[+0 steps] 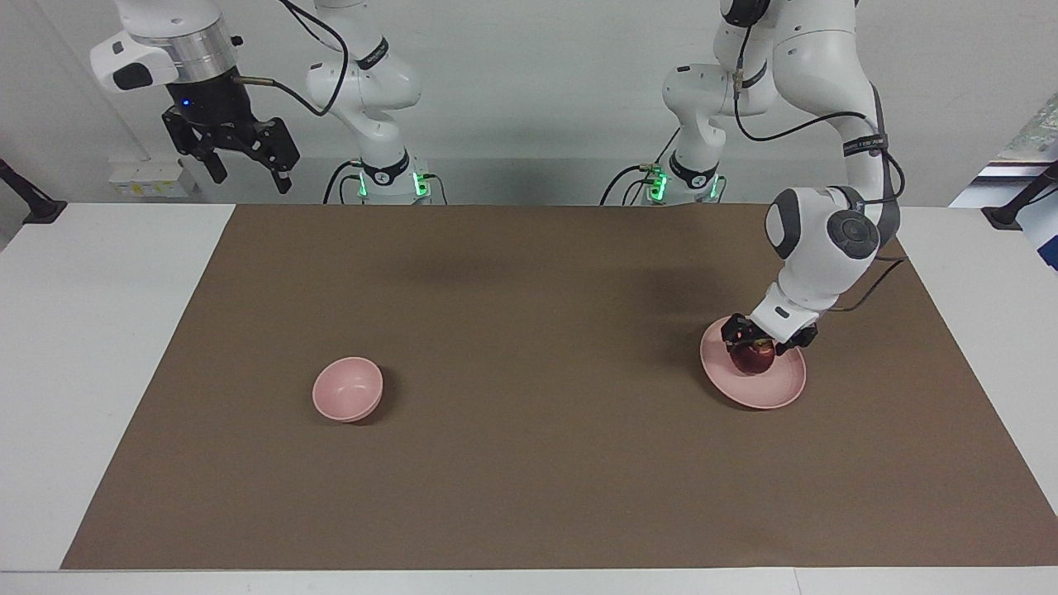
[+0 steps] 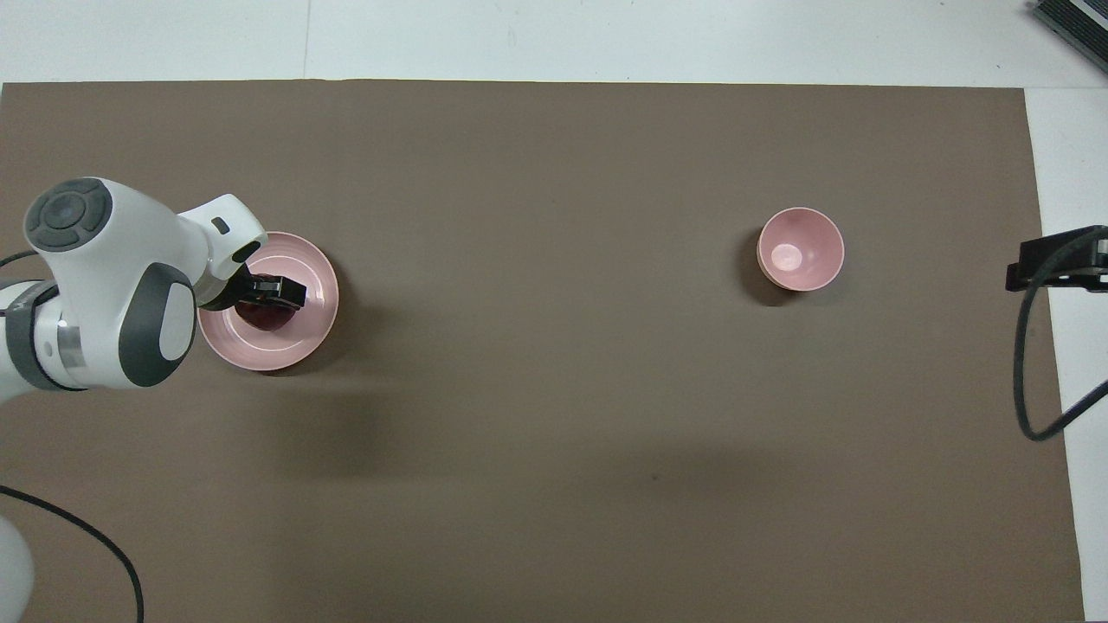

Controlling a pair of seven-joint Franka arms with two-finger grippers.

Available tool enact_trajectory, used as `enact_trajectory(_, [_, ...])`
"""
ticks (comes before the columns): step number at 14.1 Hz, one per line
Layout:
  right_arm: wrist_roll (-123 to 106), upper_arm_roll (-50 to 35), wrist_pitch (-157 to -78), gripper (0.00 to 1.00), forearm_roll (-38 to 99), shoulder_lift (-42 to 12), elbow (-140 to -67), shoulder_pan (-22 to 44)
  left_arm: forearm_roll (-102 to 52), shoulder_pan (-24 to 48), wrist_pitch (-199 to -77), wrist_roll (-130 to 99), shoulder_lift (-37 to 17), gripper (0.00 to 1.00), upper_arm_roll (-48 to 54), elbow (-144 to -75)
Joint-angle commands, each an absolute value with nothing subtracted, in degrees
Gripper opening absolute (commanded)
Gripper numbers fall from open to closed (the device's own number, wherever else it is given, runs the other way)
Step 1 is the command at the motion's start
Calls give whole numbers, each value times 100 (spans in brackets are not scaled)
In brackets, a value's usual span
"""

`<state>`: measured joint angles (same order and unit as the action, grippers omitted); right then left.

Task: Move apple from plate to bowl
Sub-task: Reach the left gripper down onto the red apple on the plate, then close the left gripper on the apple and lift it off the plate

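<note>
You see a round dark-red apple (image 1: 754,356) on the flat, low-rimmed pink plate (image 1: 773,390), mostly hidden under the left claw (image 1: 762,340), whose spread fingers straddle it unclenched. The deep, smooth pink bowl (image 1: 348,388) sits toward the right arm's end of the matte brown counter (image 1: 529,463). The right claw (image 1: 241,155) waits raised, released.

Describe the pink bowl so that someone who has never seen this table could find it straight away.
Start from the brown mat that covers most of the table, and go toward the right arm's end. There the bowl stands alone and empty. It is small, deep and pale pink, unlike the wider, flat pink plate at the left arm's end, which holds a dark-red apple under the left gripper.
</note>
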<state>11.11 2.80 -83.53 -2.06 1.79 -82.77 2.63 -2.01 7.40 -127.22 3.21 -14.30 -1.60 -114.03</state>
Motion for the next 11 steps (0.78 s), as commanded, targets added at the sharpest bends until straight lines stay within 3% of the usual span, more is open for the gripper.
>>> enact_trajectory(1, [1151, 281, -8306, 100, -158, 211, -8288, 237, -255, 756, -12902, 273, -1318, 92, -193, -11575])
enact_trajectory(3, [1151, 281, -8288, 100, -158, 228, -8314, 237, -255, 773, -12876, 264, -1345, 19, -193, -11497])
enact_trajectory(4, [1160, 281, -8253, 100, -158, 246, -8349, 237, -255, 773, -12867, 238, -1345, 0, -202, -11487])
enact_trajectory(11, [1187, 299, -8183, 100, -158, 255, -8358, 229, -255, 835, -12279, -130, -1257, 0, -193, -10961])
